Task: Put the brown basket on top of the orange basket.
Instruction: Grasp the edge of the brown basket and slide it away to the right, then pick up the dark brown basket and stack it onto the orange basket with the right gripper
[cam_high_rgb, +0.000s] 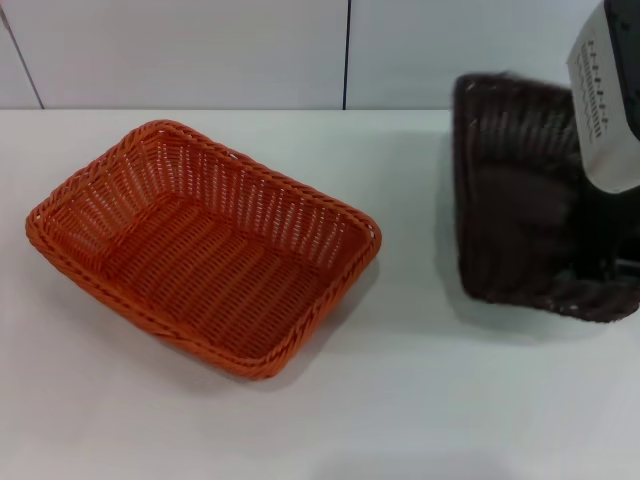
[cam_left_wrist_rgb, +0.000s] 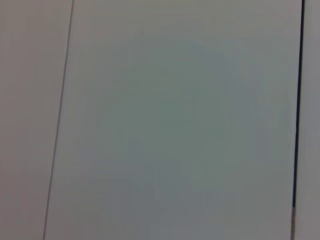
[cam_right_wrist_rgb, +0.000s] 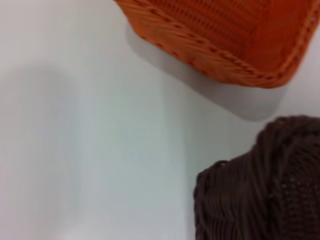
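And there was the dark brown, almost black rectangular woven basket (cam_high_rgb: 520, 190) at the right edge of the head view, its open inside facing the camera. It looked lifted at its far end, its lower rim near or on the white table (cam_high_rgb: 420, 400); whether it still touched could not be told. The right arm (cam_high_rgb: 610, 100) came in at the upper right corner, its white labelled housing in front of the basket's right side. The right gripper itself sat just below that housing, dark against the basket, its jaws pinching the rim.

The risks, as I judged them: a hold on one edge of a wide, light tray could let it swing or slip out. Carried low toward frame left, its trailing corner could catch the near rim of the bright orange rectangular woven basket (cam_high_rgb: 205, 245) and shove it across the smooth table. Lowered while that tilted, it could land crooked instead of nesting.

The orange basket sat flat at centre left, turned at an angle, well apart from the brown one. The brown basket showed tight weave, sloped sides and a braided rim, seen close in the right wrist view (cam_right_wrist_rgb: 260, 185). The left gripper was out of sight; its wrist camera showed only a pale panel.
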